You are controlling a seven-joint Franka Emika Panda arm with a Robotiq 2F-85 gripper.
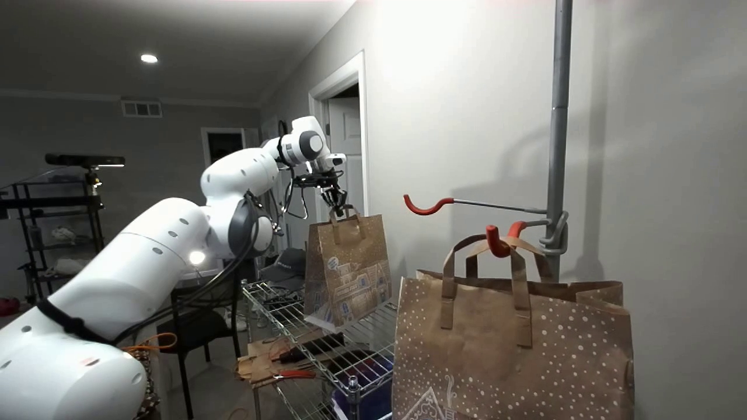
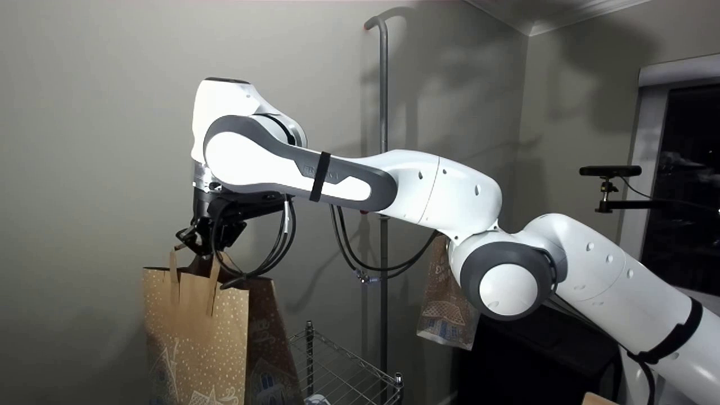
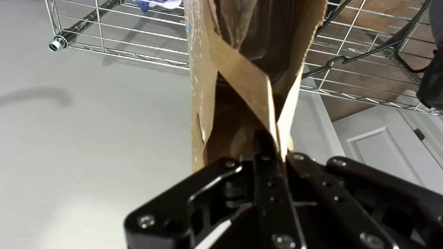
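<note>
The jaws of the black metal gripper (image 3: 282,158) pinch flat paper handle strips (image 3: 244,73) of a white-dotted brown paper bag (image 1: 353,268), upright over a chrome wire-grid bench (image 3: 138,56); whether its base touches the bench is hard to tell. In an exterior view, a second dotted brown paper bag (image 1: 513,367) hangs from a red-tipped metal hook (image 1: 496,242) on a grey pole (image 1: 558,146).

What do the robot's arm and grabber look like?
The arm is shiny white and rounded, with dark grey joint covers, black straps and looping black cables. A strap partly covers its lettering. The gripper is black and angular, with slim fingers and silvery screws.
</note>
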